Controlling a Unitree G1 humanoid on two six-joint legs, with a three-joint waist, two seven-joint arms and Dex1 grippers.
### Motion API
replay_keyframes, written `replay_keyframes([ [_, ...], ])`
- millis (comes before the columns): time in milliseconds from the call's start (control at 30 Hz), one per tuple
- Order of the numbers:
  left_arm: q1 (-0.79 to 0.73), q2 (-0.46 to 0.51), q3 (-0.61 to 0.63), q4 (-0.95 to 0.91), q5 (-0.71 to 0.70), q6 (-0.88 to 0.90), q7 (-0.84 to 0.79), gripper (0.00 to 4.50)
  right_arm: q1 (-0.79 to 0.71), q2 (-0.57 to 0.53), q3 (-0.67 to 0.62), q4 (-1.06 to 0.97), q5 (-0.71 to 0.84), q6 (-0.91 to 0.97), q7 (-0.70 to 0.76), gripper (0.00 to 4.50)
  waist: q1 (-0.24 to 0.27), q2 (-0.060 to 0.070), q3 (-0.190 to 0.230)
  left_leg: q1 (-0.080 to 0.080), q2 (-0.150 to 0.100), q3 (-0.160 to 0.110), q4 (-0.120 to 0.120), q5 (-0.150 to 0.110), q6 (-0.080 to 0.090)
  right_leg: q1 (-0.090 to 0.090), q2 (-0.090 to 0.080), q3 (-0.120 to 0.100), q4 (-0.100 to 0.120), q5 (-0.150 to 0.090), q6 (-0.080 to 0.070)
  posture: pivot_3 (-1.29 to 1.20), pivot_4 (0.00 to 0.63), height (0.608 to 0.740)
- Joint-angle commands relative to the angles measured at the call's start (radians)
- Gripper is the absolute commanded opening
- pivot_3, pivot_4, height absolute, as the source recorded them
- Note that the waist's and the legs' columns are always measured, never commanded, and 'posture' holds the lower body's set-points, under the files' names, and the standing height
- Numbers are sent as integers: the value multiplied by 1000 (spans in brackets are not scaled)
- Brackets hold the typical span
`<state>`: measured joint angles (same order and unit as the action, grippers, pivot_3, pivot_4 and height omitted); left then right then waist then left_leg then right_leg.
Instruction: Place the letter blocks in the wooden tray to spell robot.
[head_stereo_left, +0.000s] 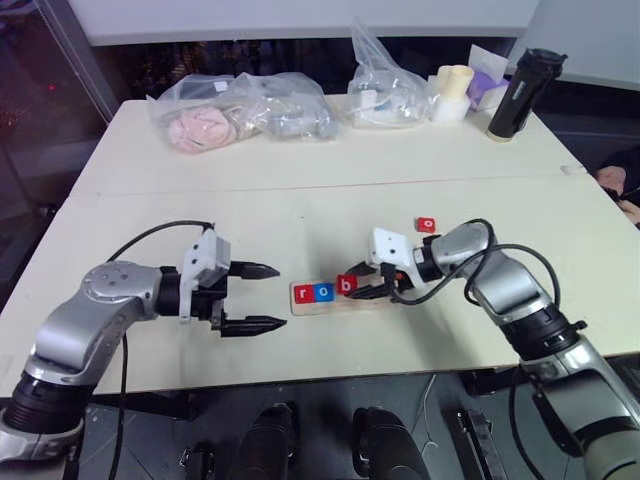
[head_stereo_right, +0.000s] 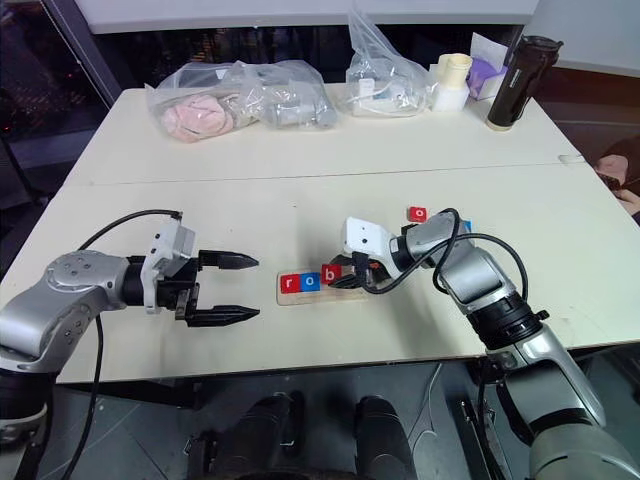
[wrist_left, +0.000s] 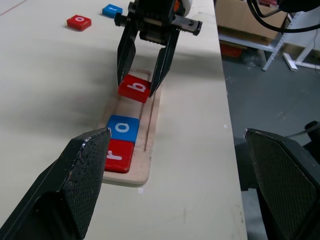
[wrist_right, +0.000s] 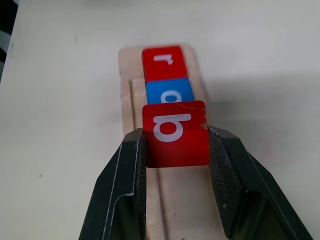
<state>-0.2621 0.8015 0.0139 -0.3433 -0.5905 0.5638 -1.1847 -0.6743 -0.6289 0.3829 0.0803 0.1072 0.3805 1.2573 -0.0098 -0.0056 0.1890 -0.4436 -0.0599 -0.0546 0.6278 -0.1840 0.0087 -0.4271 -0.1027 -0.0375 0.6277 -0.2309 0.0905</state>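
Right gripper (wrist_left: 141, 82) pinches the red b block (wrist_right: 175, 132) just above the wooden tray (wrist_left: 150, 140), beside the blue o block (wrist_left: 122, 128) and red r block (wrist_left: 115, 156) seated at its left end. Left gripper (head_stereo_left: 262, 297) hangs wide open left of the tray. Red o block (head_stereo_left: 427, 224) lies farther right.

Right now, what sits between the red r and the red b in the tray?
The blue o sits between the r and the b, which the right gripper holds over the tray, in the left wrist view.

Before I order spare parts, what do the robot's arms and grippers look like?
Both arms are silver-grey metal with black joint bands and loose black cables. Each wrist carries a white block. The left gripper and right gripper each have two black tapering fingers with textured pads.
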Motion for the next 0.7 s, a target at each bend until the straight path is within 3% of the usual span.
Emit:
replay_keyframes([
  [33,6,10,23,-41,-20,4,13,4500,-26,10,1,6,-6,-21,18,1143,0,0,0,0,0,0,0,0,0,0,0,0,0,0,0,0,150,725],
  [700,23,6,18,-75,-48,18,59,4500,-49,58,6,89,-51,-69,26,1143,-1,0,0,0,0,0,1,0,0,0,1,0,2,0,0,0,150,725],
])
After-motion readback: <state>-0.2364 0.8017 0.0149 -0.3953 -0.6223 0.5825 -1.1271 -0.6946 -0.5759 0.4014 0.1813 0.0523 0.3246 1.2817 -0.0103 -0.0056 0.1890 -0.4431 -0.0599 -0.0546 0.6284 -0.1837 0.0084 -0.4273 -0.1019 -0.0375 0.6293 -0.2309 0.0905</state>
